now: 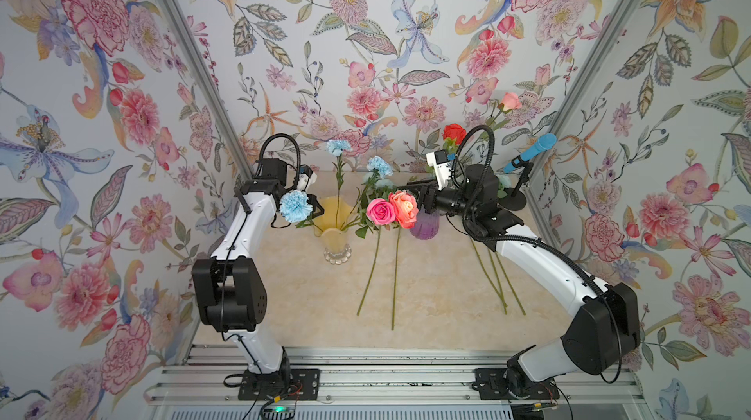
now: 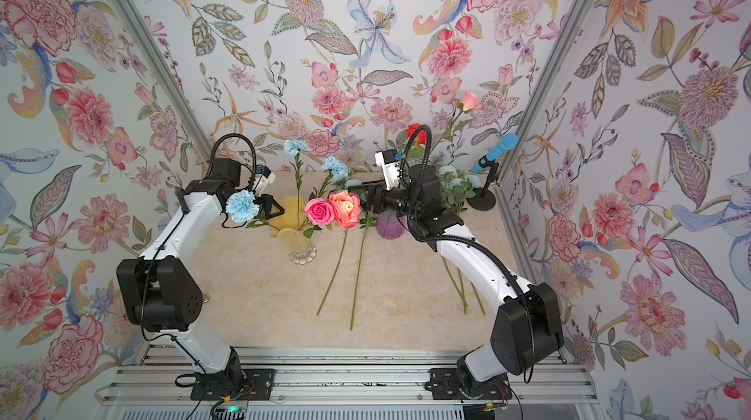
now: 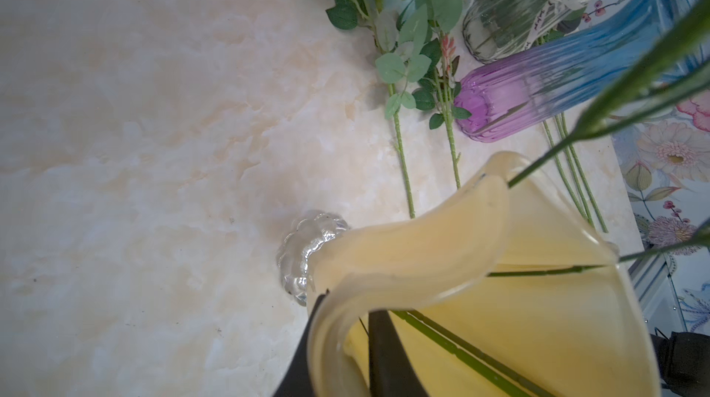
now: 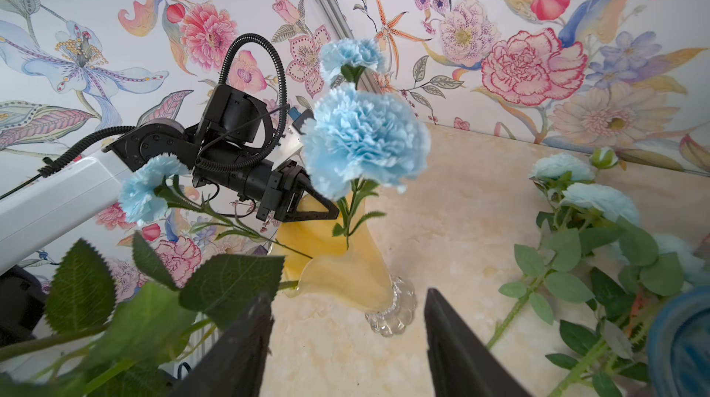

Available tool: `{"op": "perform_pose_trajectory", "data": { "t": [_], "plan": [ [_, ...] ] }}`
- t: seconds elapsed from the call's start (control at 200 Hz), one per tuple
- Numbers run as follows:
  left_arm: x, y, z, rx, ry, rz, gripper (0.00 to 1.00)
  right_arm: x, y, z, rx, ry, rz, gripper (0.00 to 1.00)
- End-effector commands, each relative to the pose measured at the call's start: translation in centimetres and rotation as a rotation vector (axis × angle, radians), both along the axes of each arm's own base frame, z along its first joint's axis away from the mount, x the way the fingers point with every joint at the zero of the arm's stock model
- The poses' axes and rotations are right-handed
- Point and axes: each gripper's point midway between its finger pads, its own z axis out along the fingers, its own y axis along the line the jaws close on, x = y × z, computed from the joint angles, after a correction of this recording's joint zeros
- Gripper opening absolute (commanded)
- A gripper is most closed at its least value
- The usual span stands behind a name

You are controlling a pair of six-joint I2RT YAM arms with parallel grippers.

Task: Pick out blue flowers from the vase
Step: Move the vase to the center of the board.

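A yellow trumpet vase (image 1: 330,217) (image 2: 289,215) on a clear glass foot stands at the middle left of the table. Three sky-blue carnations rise from it: one (image 1: 295,206) leans out over my left gripper, one (image 1: 338,147) stands tall at the back, and one (image 1: 380,166) tilts right. My left gripper (image 1: 315,210) (image 3: 345,310) is shut on the vase's rim (image 3: 403,260), one finger inside and one outside. My right gripper (image 1: 411,189) (image 4: 347,297) is open and holds nothing. It hovers to the vase's right, behind a pink rose (image 1: 380,211) and an orange rose (image 1: 404,207).
Two aqua rose stems (image 1: 367,275) slant across the table toward the front. A purple-to-blue vase (image 1: 424,227) stands under my right wrist. Aqua rose sprays (image 4: 599,199) lie beside it, and further stems (image 1: 498,284) lie under my right arm. A blue microphone (image 1: 528,152) stands back right.
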Motion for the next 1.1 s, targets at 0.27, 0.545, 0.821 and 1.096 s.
{"op": "perform_pose_trajectory", "data": {
  "t": [0.27, 0.545, 0.821, 1.096],
  "plan": [
    [1.0, -1.6, 2.1, -0.085, -0.078, 0.034, 0.51, -2.2, -1.7, 2.6, 0.028, -0.057, -0.011, 0.64],
    [3.4, 0.1, 11.1, -0.123, -0.438, 0.207, 0.63, -4.1, -3.4, 3.7, 0.046, -0.123, -0.085, 0.58],
    [2.8, 0.3, 18.5, -0.301, -0.829, 0.26, 0.65, -5.5, -5.4, 3.1, 0.056, -0.197, -0.204, 0.56],
    [1.9, -2.0, 15.2, -0.212, -0.938, 0.078, 0.62, -4.5, -8.1, -2.8, -0.021, -0.193, -0.363, 0.63]
  ]
}}
